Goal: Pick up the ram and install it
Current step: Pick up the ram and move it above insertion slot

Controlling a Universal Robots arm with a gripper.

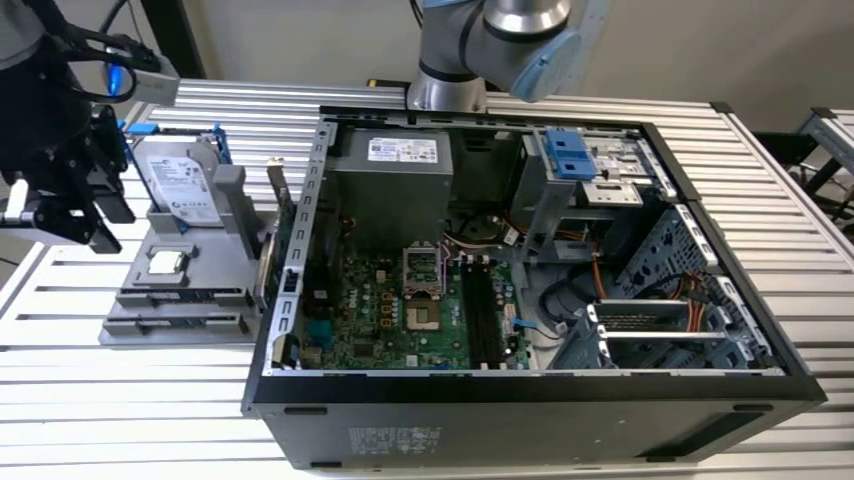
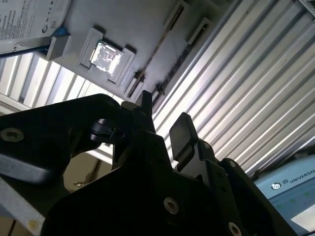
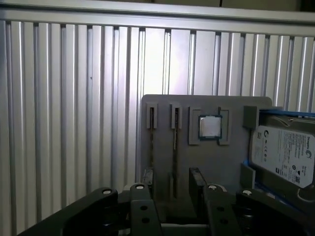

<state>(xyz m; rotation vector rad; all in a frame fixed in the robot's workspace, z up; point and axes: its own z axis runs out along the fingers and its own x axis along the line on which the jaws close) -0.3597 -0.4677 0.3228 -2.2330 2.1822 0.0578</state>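
Ram [image 3: 174,147] in both holder slots [image 3: 151,117]

Matt black gripper [image 2: 165,120] over a ribbed, satin-finish metal table [image 3: 59,123]. Below its fingers, a dull grey plastic holder [image 3: 206,162] carries a mirror-bright metal processor chip [image 3: 210,127] and a hard drive [image 3: 283,155] with a smooth white label.

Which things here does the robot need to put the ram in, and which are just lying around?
For the job: thin, long dark memory stick standing on edge in the grey holder; black gripper, open, near the holder; long black slots on the green motherboard inside the open black computer case.
Just lying about: silver hard drive with blue frame; small square silver processor chip.
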